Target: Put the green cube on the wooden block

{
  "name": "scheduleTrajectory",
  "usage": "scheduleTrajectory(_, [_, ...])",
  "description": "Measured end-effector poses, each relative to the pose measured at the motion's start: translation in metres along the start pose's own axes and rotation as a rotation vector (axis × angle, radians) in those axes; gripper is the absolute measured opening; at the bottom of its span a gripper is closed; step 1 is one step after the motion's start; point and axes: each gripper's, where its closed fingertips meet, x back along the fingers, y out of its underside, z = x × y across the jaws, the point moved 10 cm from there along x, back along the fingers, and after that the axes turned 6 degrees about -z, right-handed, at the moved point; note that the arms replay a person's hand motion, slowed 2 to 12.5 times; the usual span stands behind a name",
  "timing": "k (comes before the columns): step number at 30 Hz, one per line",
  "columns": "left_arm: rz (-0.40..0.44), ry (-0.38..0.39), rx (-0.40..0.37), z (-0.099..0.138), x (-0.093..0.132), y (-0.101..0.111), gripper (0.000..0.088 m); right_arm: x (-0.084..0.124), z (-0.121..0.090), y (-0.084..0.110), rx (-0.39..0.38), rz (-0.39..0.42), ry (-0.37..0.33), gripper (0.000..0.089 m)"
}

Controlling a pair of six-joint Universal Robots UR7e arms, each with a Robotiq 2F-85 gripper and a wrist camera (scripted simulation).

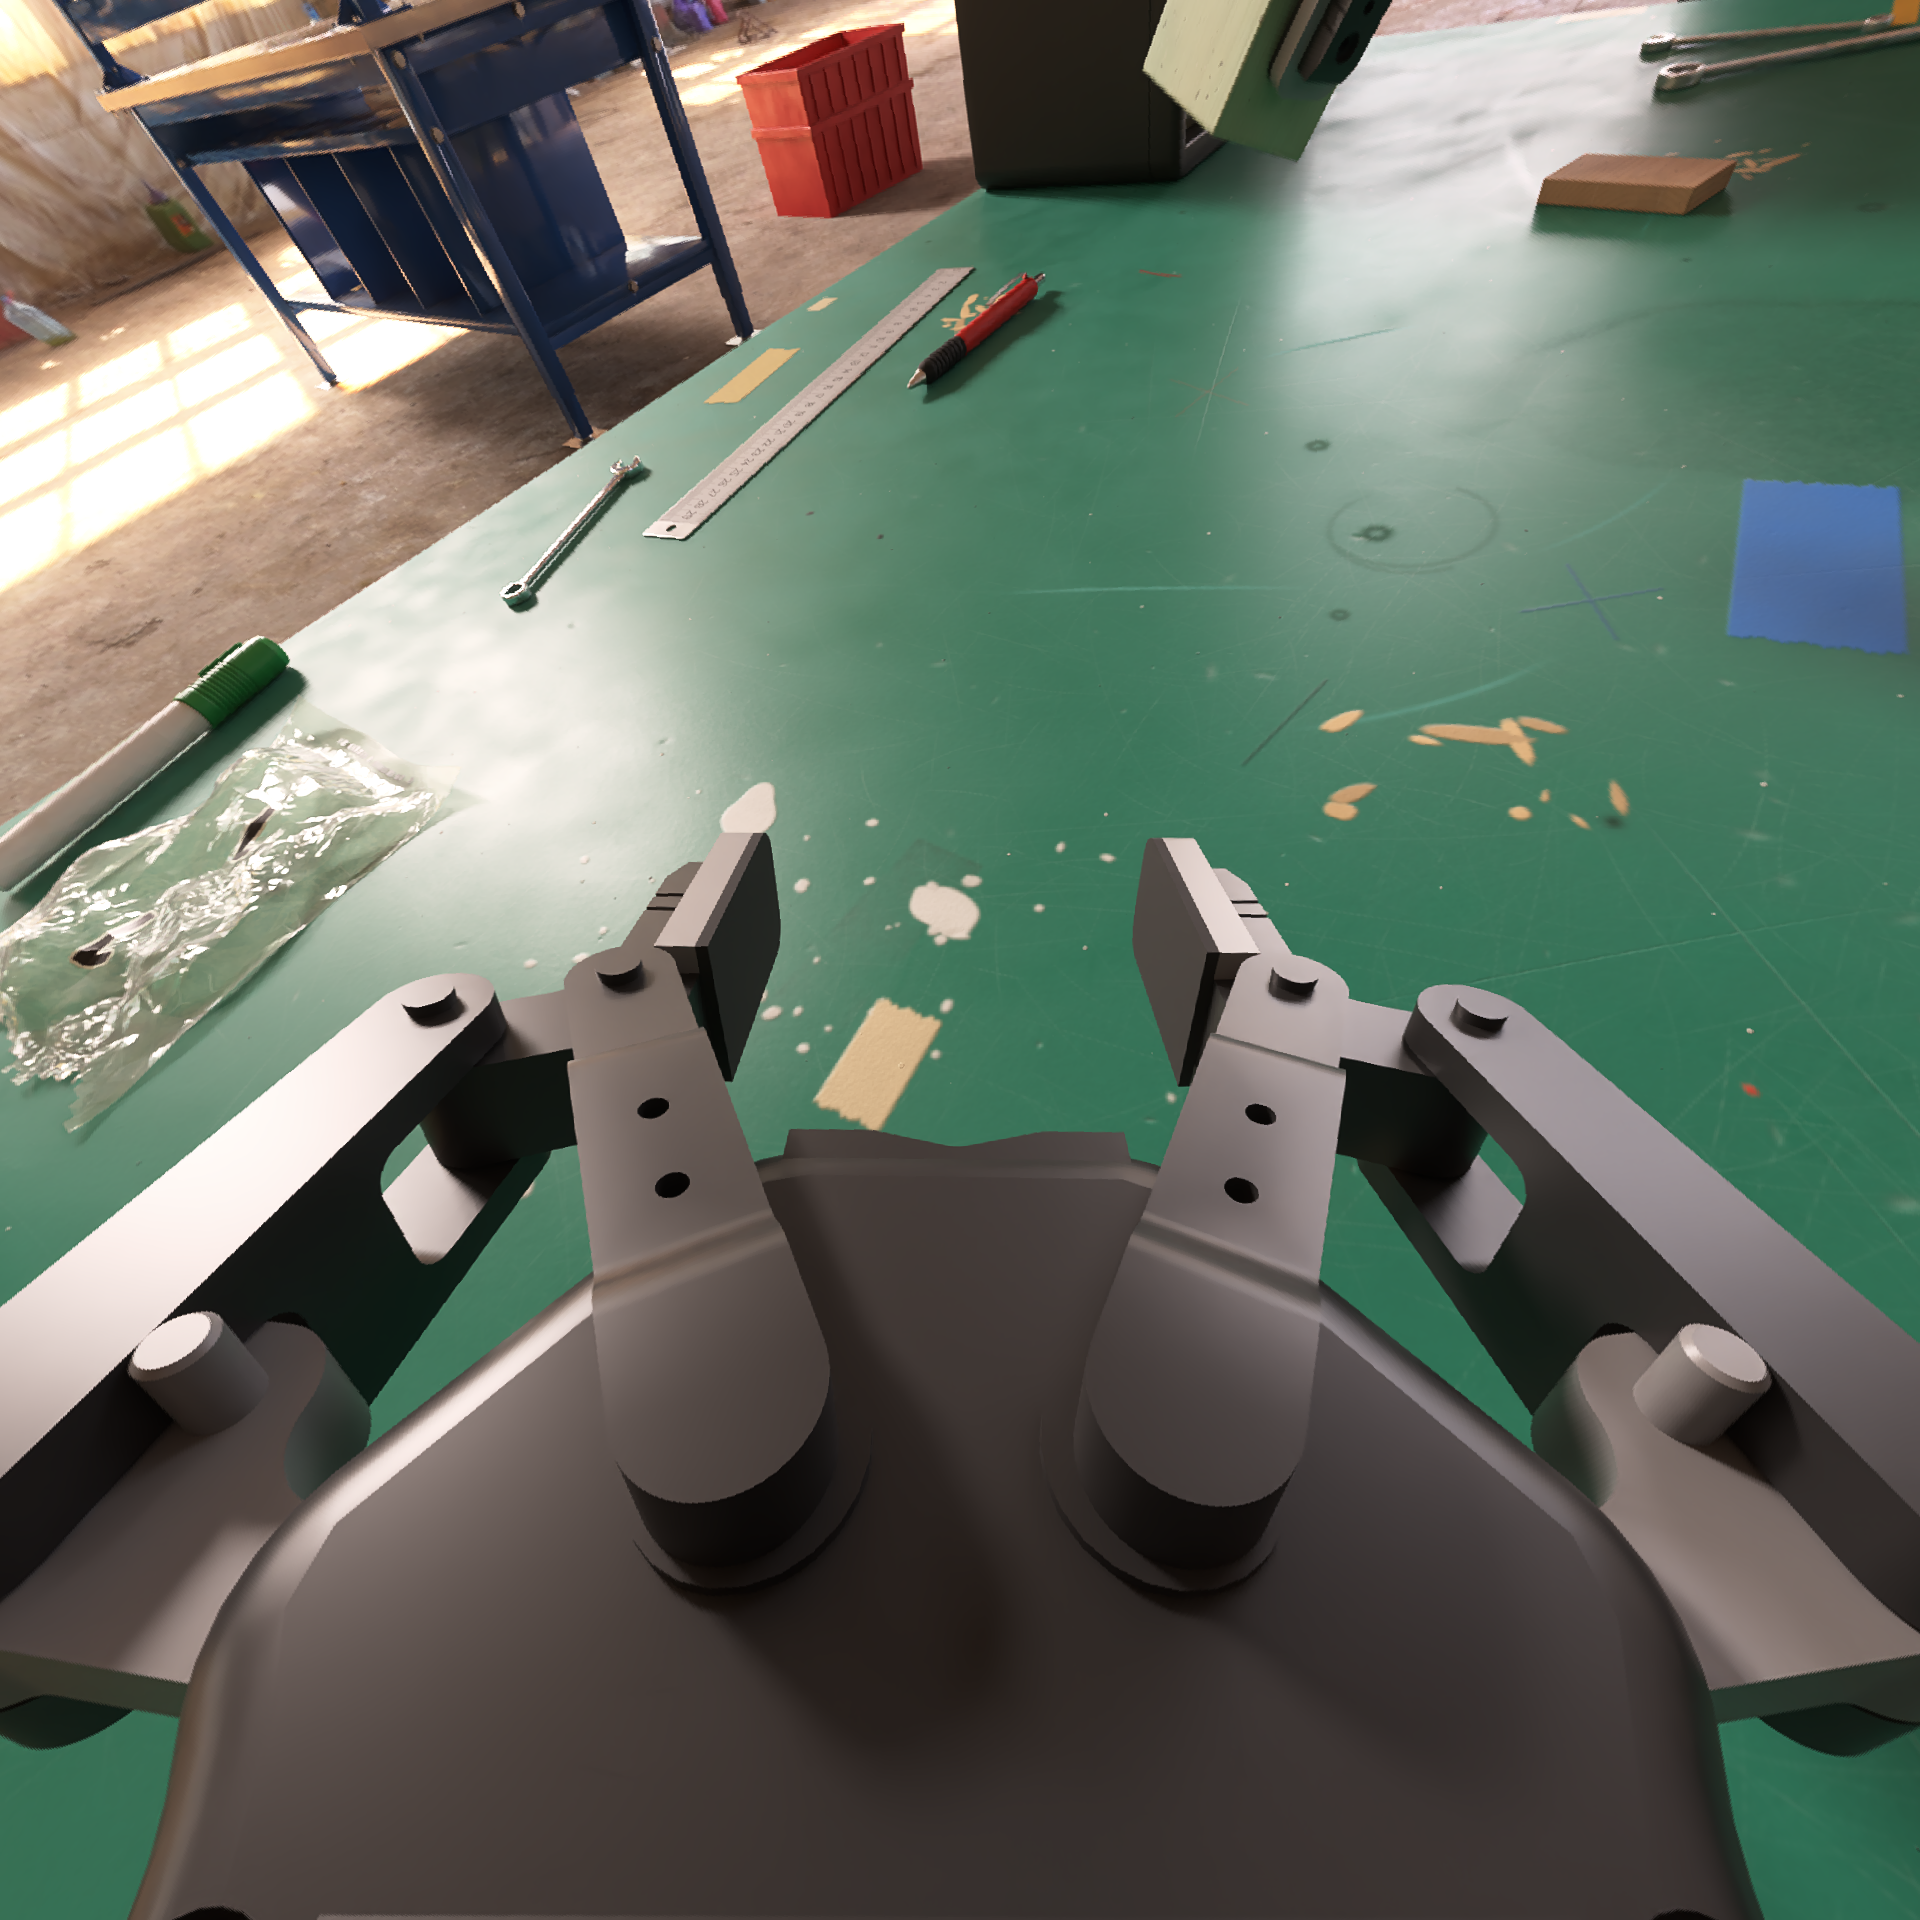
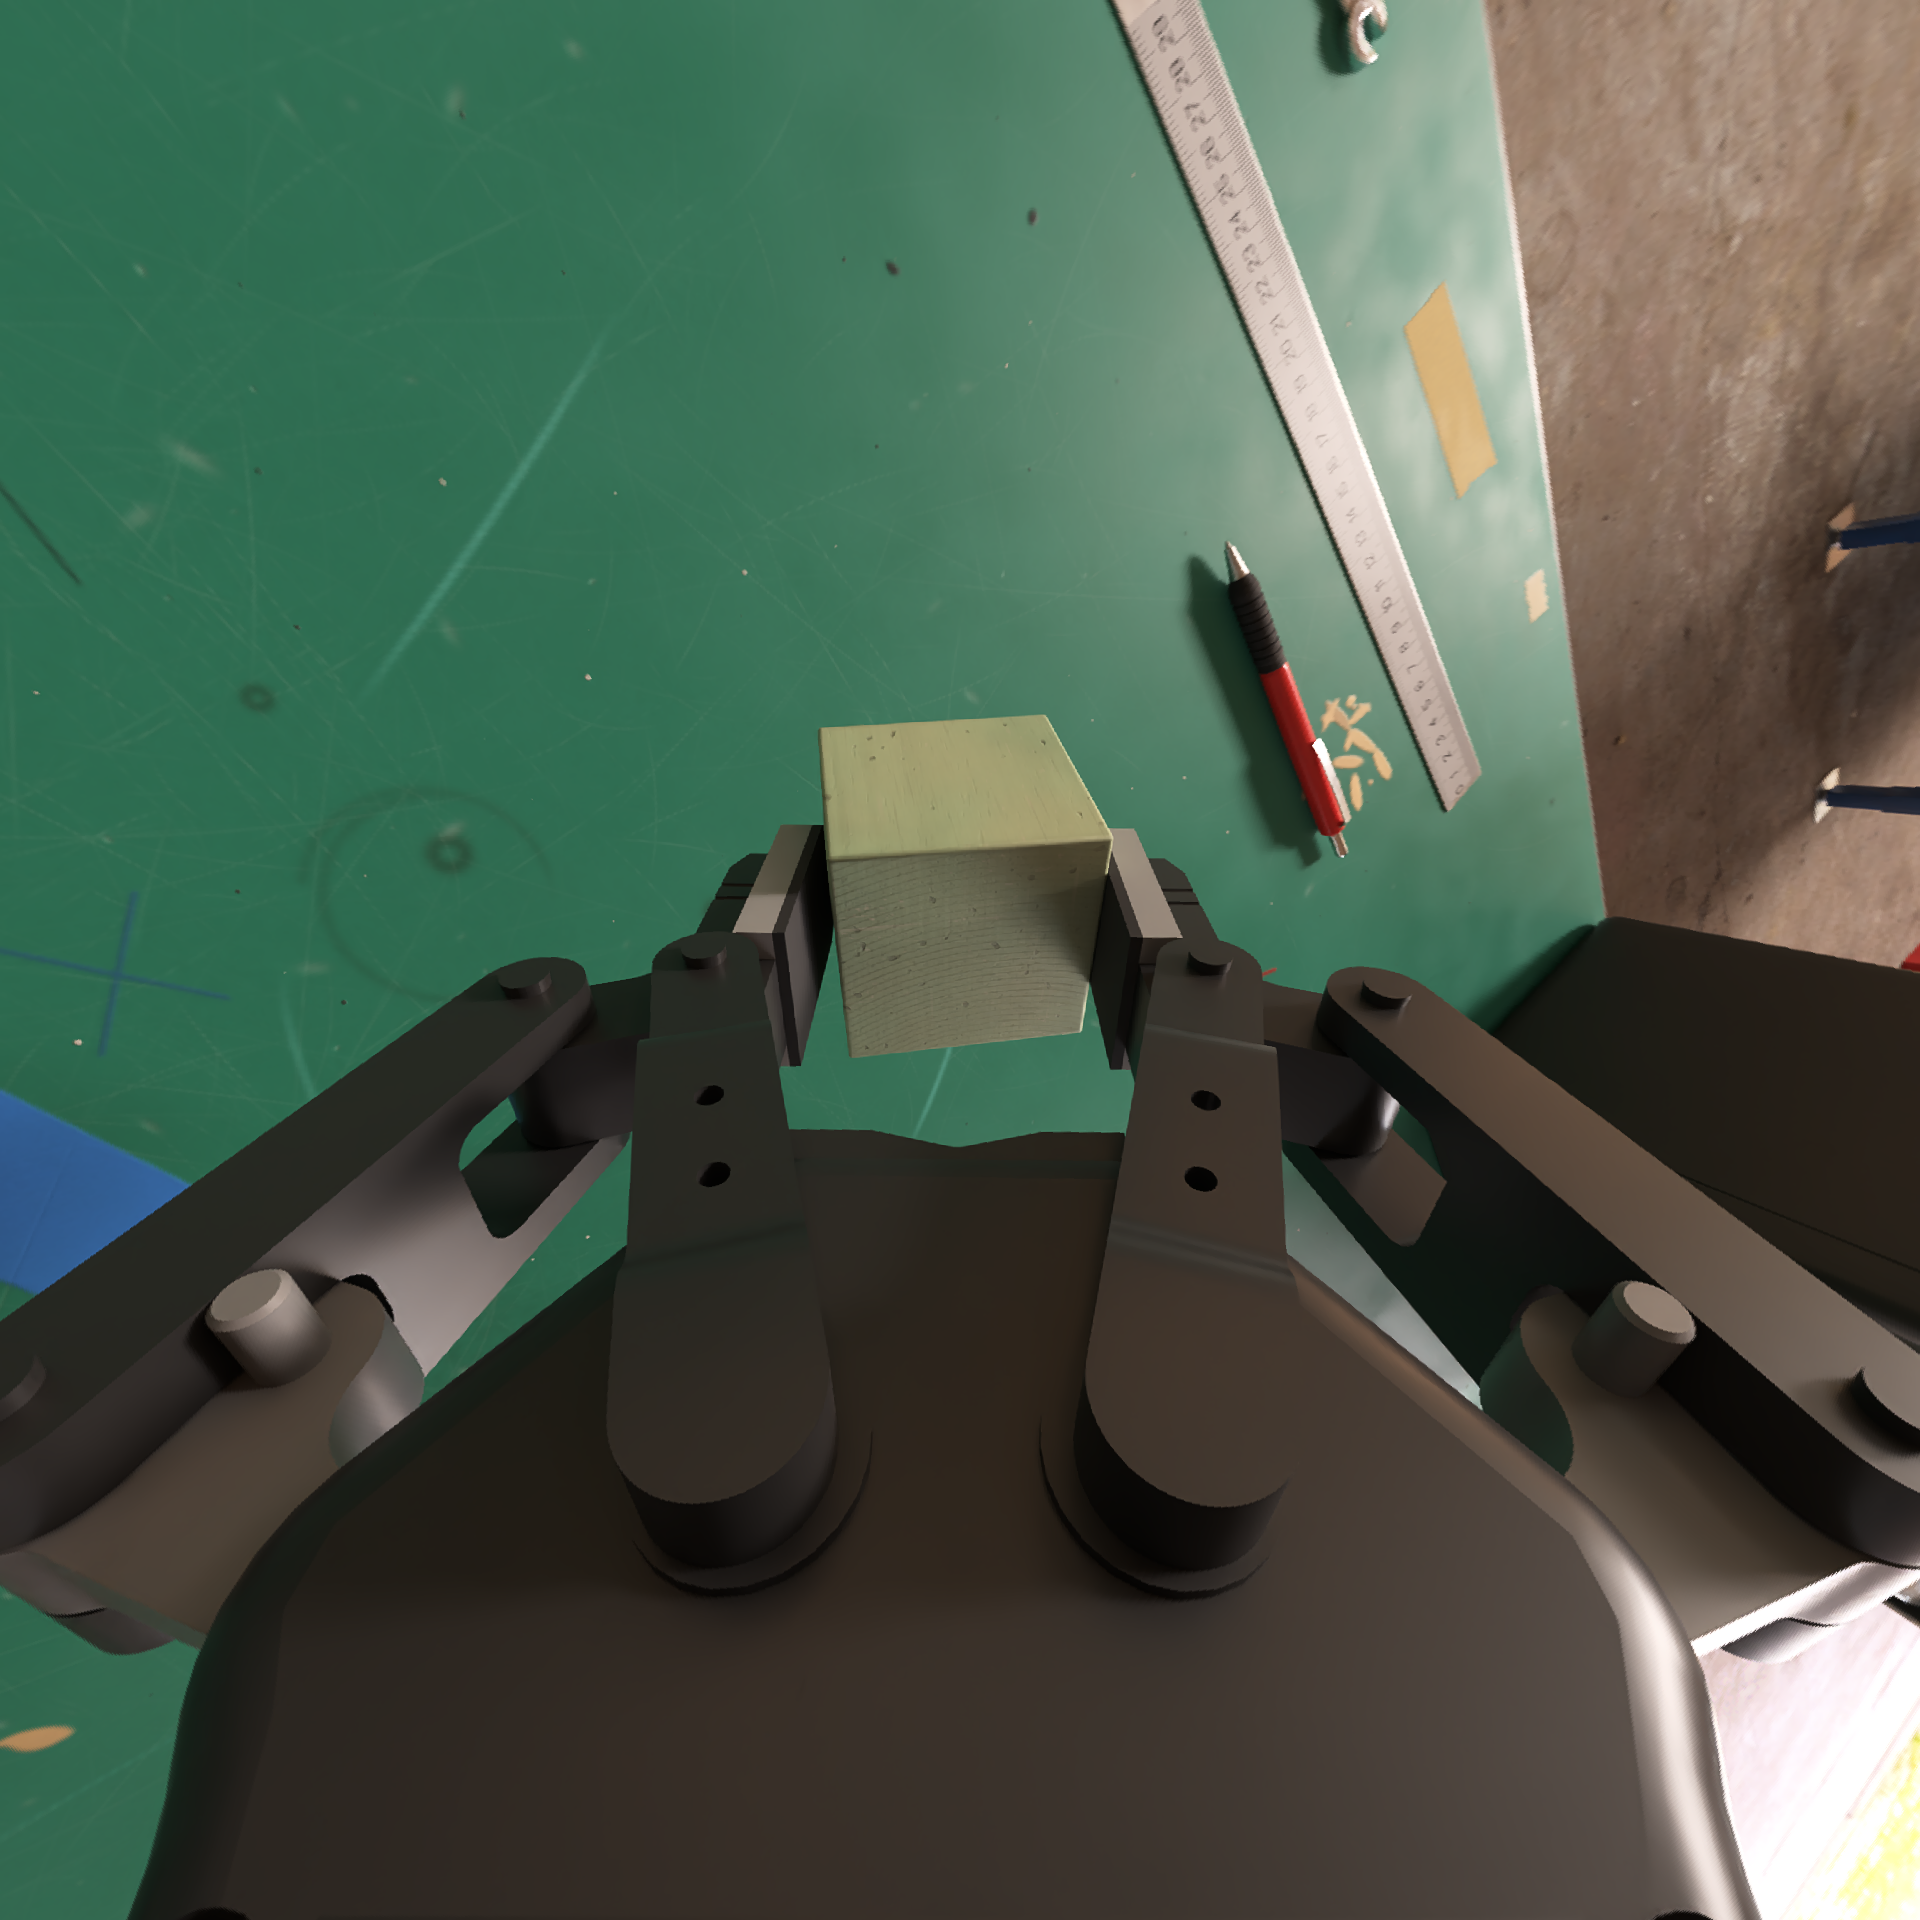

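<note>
The left gripper [image 1: 956,935] hangs low over the green table [image 1: 1143,644] with its two fingers spread wide and nothing between them. Under it lie white paint spots and a strip of tan tape [image 1: 878,1062].

Along the left edge of the table, in the left wrist view, there is a white marker with a green cap [image 1: 145,743] next to a crinkly clear plastic bag [image 1: 197,899]. Farther along that edge lie a small wrench [image 1: 577,530], a long metal ruler [image 1: 810,400] and a red and black pen [image 1: 982,327] just beside the ruler. Off the table stand a blue workbench [image 1: 436,177] and a red crate [image 1: 836,120].

Toward the far right corner the wooden block [image 1: 1631,185] lies flat on the table. A blue patch of tape [image 1: 1818,566] sits near the right edge, and two more wrenches [image 1: 1766,52] lie at the far right corner.

The right gripper [image 2: 961,935] is clenched on the green cube [image 2: 961,883], one finger pressed on each side. The cube is up in the air above the table, touching nothing else. In the left wrist view the cube [image 1: 1221,73] hangs to the left of the wooden block, well apart from it, so it is not on the block yet.
</note>
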Motion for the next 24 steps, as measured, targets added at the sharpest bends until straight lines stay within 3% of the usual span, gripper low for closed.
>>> scheduleTrajectory(12, [0.006, -0.006, -0.001, 0.0, 0.001, -0.001, 0.061, 0.04, -0.014, 0.017, -0.081, 0.108, 0.107, 0.0437])
scheduleTrajectory(24, [0.004, -0.005, 0.002, -0.001, 0.001, -0.001, 0.0609, 0.072, -0.033, 0.041, -0.216, 0.212, 0.206, 0.0437])
